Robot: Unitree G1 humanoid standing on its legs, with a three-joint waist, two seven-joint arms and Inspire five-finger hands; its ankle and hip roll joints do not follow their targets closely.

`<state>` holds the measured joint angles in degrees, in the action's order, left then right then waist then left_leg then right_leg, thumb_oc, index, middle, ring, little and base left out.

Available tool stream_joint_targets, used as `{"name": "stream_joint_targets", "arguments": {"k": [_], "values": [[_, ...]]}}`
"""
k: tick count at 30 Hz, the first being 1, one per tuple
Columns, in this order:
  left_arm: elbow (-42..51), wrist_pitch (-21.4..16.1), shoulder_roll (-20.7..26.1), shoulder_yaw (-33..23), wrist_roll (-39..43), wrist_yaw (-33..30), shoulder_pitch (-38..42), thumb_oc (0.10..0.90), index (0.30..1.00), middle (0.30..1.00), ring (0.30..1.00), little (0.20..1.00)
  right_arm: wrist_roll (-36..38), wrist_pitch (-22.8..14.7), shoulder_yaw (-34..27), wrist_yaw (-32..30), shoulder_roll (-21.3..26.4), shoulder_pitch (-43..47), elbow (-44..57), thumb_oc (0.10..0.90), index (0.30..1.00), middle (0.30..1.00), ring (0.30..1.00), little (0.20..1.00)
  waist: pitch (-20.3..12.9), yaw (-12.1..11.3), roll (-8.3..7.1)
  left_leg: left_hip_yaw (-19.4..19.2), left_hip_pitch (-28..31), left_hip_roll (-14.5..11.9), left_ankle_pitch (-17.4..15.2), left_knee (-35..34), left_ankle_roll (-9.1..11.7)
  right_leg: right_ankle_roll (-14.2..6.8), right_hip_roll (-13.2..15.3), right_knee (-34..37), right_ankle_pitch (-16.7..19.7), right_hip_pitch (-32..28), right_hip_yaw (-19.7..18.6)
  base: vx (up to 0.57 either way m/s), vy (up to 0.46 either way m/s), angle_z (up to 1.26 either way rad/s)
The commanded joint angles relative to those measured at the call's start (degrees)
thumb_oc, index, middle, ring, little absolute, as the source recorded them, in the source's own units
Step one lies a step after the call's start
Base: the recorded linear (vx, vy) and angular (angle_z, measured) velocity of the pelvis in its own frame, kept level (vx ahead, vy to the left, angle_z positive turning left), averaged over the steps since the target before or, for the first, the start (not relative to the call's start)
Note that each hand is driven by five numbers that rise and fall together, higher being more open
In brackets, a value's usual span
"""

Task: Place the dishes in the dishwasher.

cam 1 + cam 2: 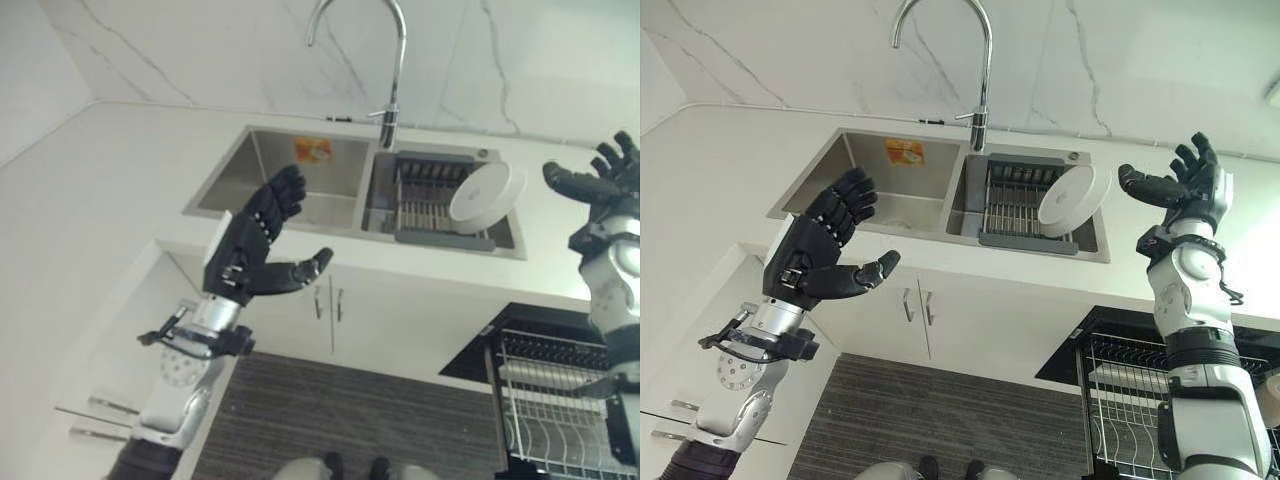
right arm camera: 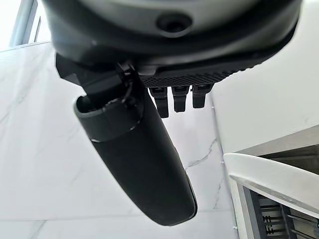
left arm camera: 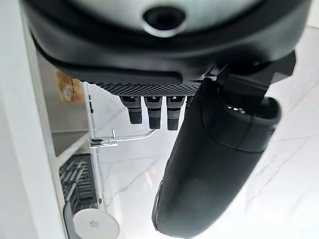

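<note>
While both hands (image 1: pixel 815 245) (image 1: pixel 1185 185) hover with fingers spread, empty, a round white plate (image 1: pixel 1072 200) leans in the steel sink (image 1: pixel 910 170).

My sink (image 1: pixel 890 185) is brushed, dull steel, and the tap (image 1: pixel 980 60) above it is polished chrome. The plate (image 1: pixel 1072 200) looks like smooth, glossy white ceramic. The worktop (image 1: pixel 730 160) is matt white, the wall (image 1: pixel 1120 60) veined marble. My left robot hand (image 1: pixel 825 250) is matt black plastic.
</note>
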<state>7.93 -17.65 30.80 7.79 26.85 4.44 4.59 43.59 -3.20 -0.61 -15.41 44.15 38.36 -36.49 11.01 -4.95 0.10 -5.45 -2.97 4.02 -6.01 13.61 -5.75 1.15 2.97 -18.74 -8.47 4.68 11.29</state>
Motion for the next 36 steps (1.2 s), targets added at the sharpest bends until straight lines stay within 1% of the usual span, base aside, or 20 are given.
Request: {"name": "stream_joint_targets", "arguments": {"k": [1,2,3,4,5,8,12,13,16,17,24,33,36], "values": [[5.0,-6.6,1.9,1.7,3.6,-0.9,4.5,0.800,0.900,0.900,0.900,0.900,4.7,-3.5,1.9,2.1,6.1,8.5,-1.5,0.800,0.900,0.900,0.900,0.900,-6.2,-0.9,-2.30,3.2,0.9,-5.2,-6.8,3.6,8.0,-6.3,1.9,1.5,-1.0,-2.2,-0.6,0.00,0.014,0.04],[4.9,-6.6,2.0,1.9,3.7,-1.0,4.7,0.800,0.900,0.900,0.900,0.900,6.2,-3.0,2.1,2.7,6.2,9.0,-2.5,0.800,0.900,0.900,0.900,0.900,-6.1,-0.9,-2.30,3.2,0.9,-5.3,-6.8,3.6,8.0,-6.3,2.0,1.5,-1.1,-2.3,-0.5,-0.01,0.018,0.03],[4.6,-6.7,2.3,2.0,4.0,-1.1,5.0,0.800,0.900,0.900,0.900,0.900,8.3,-1.4,2.4,3.7,6.2,9.7,-3.9,0.800,0.900,0.900,0.900,0.900,-6.1,-1.0,-2.31,3.2,1.0,-5.3,-6.8,3.6,8.1,-6.3,2.0,1.5,-1.0,-2.4,-0.4,0.00,0.000,0.00],[4.5,-6.6,2.4,2.1,4.1,-1.2,5.1,0.800,0.900,0.900,0.900,0.900,8.8,-1.0,2.5,4.0,6.2,9.9,-4.3,0.800,0.900,0.900,0.900,0.900,-6.1,-1.0,-2.32,3.2,1.0,-5.3,-6.8,3.6,8.1,-6.3,2.0,1.5,-1.0,-2.5,-0.4,0.00,0.000,0.00],[4.3,-6.7,2.6,2.4,4.2,-1.4,5.4,0.800,0.900,0.900,0.900,0.900,10.9,0.3,2.9,4.8,6.1,10.6,-5.7,0.800,0.900,0.900,0.900,0.900,-6.1,-1.2,-2.35,3.3,1.0,-5.2,-6.8,3.6,8.1,-6.2,2.1,1.5,-1.1,-2.6,-0.2,0.00,0.000,0.00],[3.8,-6.8,2.9,2.7,4.5,-1.4,5.7,0.800,0.900,0.900,0.900,0.900,13.7,2.3,3.2,6.4,6.1,11.7,-7.8,0.800,0.900,0.900,0.900,0.900,-6.2,-1.3,-2.38,3.3,1.1,-5.2,-6.8,3.6,8.1,-6.2,2.0,1.5,-1.2,-2.7,-0.2,0.00,0.000,0.00],[3.5,-6.7,3.1,2.9,4.8,-1.6,6.0,0.800,0.900,0.900,0.900,0.900,15.1,4.1,3.6,8.1,6.1,12.8,-10.0,0.800,0.900,0.900,0.900,0.900,-6.2,-1.5,-2.45,3.3,1.2,-5.3,-6.7,3.6,8.2,-6.1,2.1,1.5,-1.2,-2.9,0.0,0.00,0.000,0.00],[3.5,-6.5,3.2,2.8,5.0,-1.7,6.1,0.800,0.900,0.900,0.900,0.900,16.0,5.1,3.9,9.0,6.2,13.1,-10.8,0.800,0.900,0.900,0.900,0.900,-6.1,-1.6,-2.44,3.3,1.2,-5.2,-6.7,3.6,8.3,-6.1,2.1,1.5,-1.3,-3.0,0.1,0.00,0.006,0.04],[3.5,-6.5,3.3,2.8,5.1,-1.6,6.1,0.800,0.900,0.900,0.900,0.900,16.3,6.3,4.2,10.2,6.2,13.4,-11.3,0.800,0.900,0.900,0.900,0.900,-6.1,-1.7,-2.48,3.4,1.3,-5.2,-6.7,3.6,8.3,-6.1,2.1,1.5,-1.3,-3.1,0.2,0.00,0.003,0.05],[3.4,-6.6,3.5,2.8,5.4,-1.6,6.0,0.800,0.900,0.900,0.900,0.900,16.4,7.2,4.8,11.4,6.3,13.7,-12.0,0.800,0.900,0.900,0.900,0.900,-6.2,-1.8,-2.51,3.3,1.3,-5.3,-6.7,3.6,8.3,-6.1,2.2,1.5,-1.4,-3.1,0.3,0.00,0.000,0.00],[3.3,-6.7,3.5,3.0,5.3,-2.0,5.7,0.800,0.900,0.900,0.900,0.900,16.3,9.6,6.2,12.6,6.3,14.7,-13.4,0.800,0.900,0.900,0.900,0.900,-6.1,-2.0,-2.52,3.3,1.3,-5.4,-6.6,3.6,8.4,-6.0,2.2,1.5,-1.5,-3.4,0.6,0.00,0.000,0.00],[3.1,-6.6,4.0,3.0,5.6,-2.5,5.7,0.800,0.900,0.900,0.900,0.900,16.4,11.5,7.2,12.7,6.1,15.8,-15.1,0.800,0.900,0.900,0.900,0.900,-6.0,-2.4,-2.42,3.5,1.1,-5.3,-6.3,3.6,8.6,-6.0,2.3,1.5,-1.7,-3.5,0.9,0.00,0.000,0.00],[3.0,-6.7,4.2,3.2,5.7,-2.8,5.6,0.800,0.900,0.900,0.900,0.900,17.6,12.0,7.2,12.7,6.1,15.9,-15.8,0.800,0.900,0.900,0.900,0.900,-6.1,-2.5,-2.40,3.6,1.2,-5.3,-6.2,3.6,8.6,-6.0,2.3,1.5,-1.7,-3.6,0.9,0.00,0.000,0.00]]}}
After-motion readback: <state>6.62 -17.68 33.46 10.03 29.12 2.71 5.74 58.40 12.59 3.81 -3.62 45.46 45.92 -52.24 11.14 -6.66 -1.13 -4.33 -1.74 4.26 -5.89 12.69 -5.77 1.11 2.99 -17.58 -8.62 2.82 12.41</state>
